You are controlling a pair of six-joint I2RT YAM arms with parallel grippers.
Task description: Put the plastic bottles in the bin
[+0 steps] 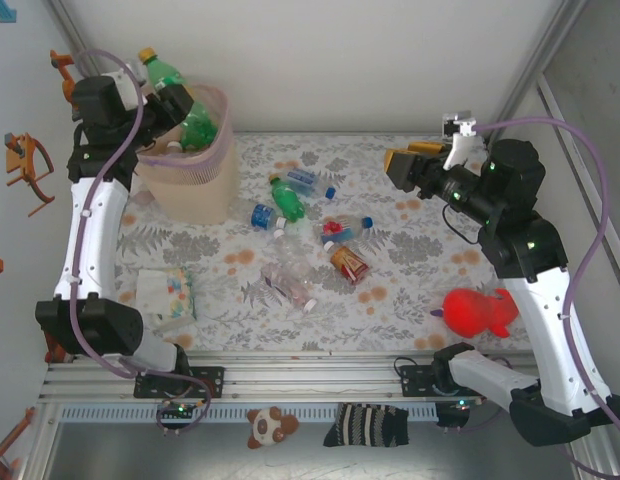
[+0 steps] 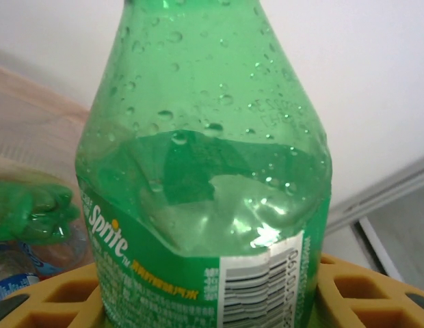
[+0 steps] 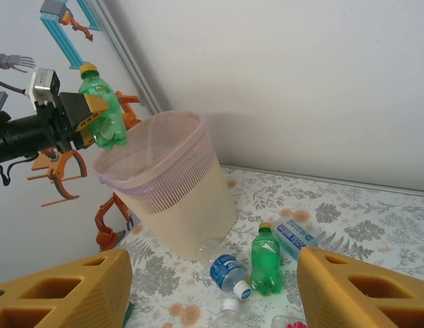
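Floral worktop [image 1: 410,280] is carrying loose plastic bottles [image 1: 288,198] beside the bin [image 3: 184,198]. Left tool [image 3: 97,113] is clenching a green bottle [image 2: 205,171] over the bin's rim, and centring it above the opening before letting go seems wise. Right tool [image 3: 212,290] is hanging released.

Scattered bottles [image 1: 288,198] beside open bin [image 1: 190,190]

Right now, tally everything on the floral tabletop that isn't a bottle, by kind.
bin: 1
red plush toy: 1
white box with coloured dots: 1
Total: 3
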